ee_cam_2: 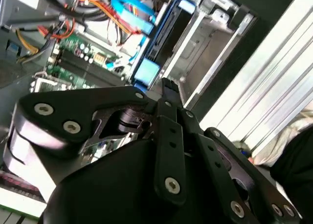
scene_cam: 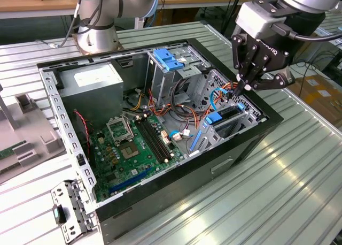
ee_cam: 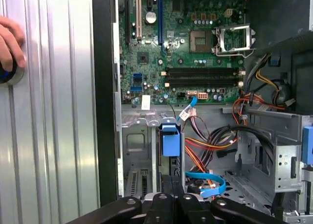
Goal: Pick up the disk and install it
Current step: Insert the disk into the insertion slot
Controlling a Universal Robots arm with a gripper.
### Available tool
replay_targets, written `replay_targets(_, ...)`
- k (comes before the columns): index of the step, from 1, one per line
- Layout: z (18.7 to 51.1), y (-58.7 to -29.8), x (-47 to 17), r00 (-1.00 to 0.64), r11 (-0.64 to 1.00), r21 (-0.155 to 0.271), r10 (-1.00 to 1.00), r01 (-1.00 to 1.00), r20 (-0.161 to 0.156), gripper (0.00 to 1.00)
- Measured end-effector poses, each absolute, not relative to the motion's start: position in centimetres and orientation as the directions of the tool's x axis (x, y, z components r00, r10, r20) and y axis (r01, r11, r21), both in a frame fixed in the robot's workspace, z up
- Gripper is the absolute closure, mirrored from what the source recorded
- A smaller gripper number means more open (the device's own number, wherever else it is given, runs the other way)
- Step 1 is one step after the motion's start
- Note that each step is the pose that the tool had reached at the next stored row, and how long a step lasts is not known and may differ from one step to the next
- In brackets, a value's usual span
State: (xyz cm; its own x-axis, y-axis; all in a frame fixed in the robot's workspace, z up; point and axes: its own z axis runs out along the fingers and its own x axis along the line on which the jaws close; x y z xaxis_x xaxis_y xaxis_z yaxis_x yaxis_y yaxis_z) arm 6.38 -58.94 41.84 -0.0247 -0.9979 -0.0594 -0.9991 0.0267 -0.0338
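Disk, dark metal with blue plastic rails (scene_cam: 230, 113), stands edgewise in the grey metal bay (scene_cam: 214, 134); exterior view puts the black gripper (scene_cam: 243, 87) just above it, fingers pinched together, holding nothing. Second wrist view: orange cables (ee_cam_2: 93, 8) run beside the bay. First wrist view: a hand (ee_cam: 9, 45) rests on the ribbed metal table (ee_cam: 54, 126).

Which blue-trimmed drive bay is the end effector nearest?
The low bay holding the disk, just below the end effector; the tall cage stands farther off.

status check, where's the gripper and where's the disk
Gripper shut, pointing down over the drive bay. Disk standing on edge in that bay, blue rails showing. Blue cable loops close beside it.
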Motion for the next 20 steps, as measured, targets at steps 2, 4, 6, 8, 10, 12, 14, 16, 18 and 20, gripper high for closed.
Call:
replay_targets(2,41.8,-58.9,6.4,-0.027,0.027,0.004,-0.998,-1.000,-0.058,0.89)
replay_targets(4,41.8,-58.9,6.4,-0.030,0.027,0.061,-0.998,-0.998,-0.057,0.89)
replay_targets(6,41.7,-58.9,6.4,-0.031,0.027,0.080,-0.998,-0.996,-0.056,0.89)
replay_targets(8,41.7,-58.9,6.4,-0.031,0.027,0.080,-0.998,-0.996,-0.056,0.89)
replay_targets(10,41.5,-58.9,6.6,-0.031,0.027,0.080,-0.998,-0.996,-0.056,0.89)
replay_targets(12,41.1,-58.9,7.1,-0.031,0.027,0.081,-0.998,-0.996,-0.056,0.89)
replay_targets(14,40.5,-58.9,8.0,-0.031,0.026,0.081,-0.998,-0.996,-0.056,0.89)
replay_targets(16,40.1,-58.9,9.2,-0.030,0.025,0.081,-0.998,-0.996,-0.056,0.89)
replay_targets(18,39.7,-58.8,10.7,-0.029,0.024,0.082,-0.998,-0.996,-0.056,0.89)
replay_targets(20,39.3,-58.7,11.9,-0.028,0.023,0.084,-0.998,-0.996,-0.056,0.89)
